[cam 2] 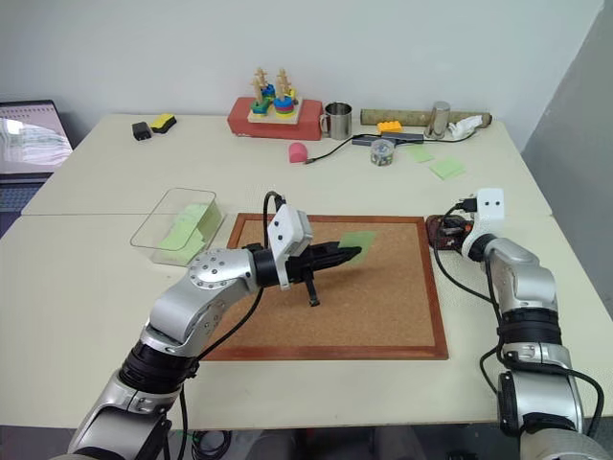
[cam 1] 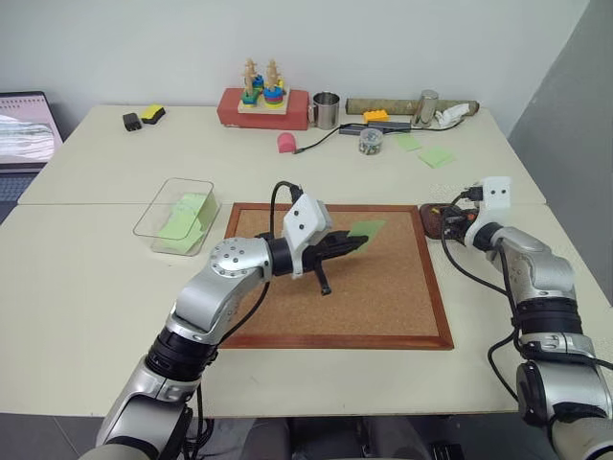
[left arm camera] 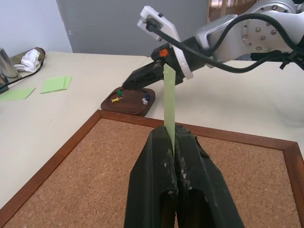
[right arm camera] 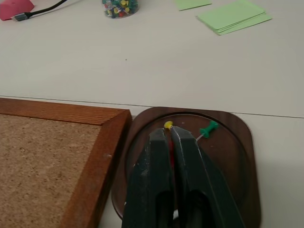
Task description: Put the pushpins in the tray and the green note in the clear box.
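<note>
At the far left, the clear box (cam 1: 177,217) sits on the pale table (cam 1: 86,287) just beside the cork board's left edge, with light green notes lying inside it. The wood-framed cork board (cam 1: 383,307) lies in the middle. Above it, the left gripper (cam 1: 356,244) points across toward the right, its two black fingers pressed together on the edge of the green note (cam 1: 367,232), which is lifted off the cork; in the left wrist view the note (left arm camera: 169,102) stands on edge between the fingers. Just off the board's right corner lies the dark brown tray (right arm camera: 237,142). The right gripper (right arm camera: 170,134) is lowered over it, its fingers almost together with only a thin slit between them. A yellow-headed pushpin (right arm camera: 168,125) lies at the fingertips, something red shows in the slit, and a green pushpin (right arm camera: 209,128) lies beside them in the tray. Whether the fingers grip anything cannot be told. Between the tray and the table's far edge lies a stack of green notes (right arm camera: 235,16).
</note>
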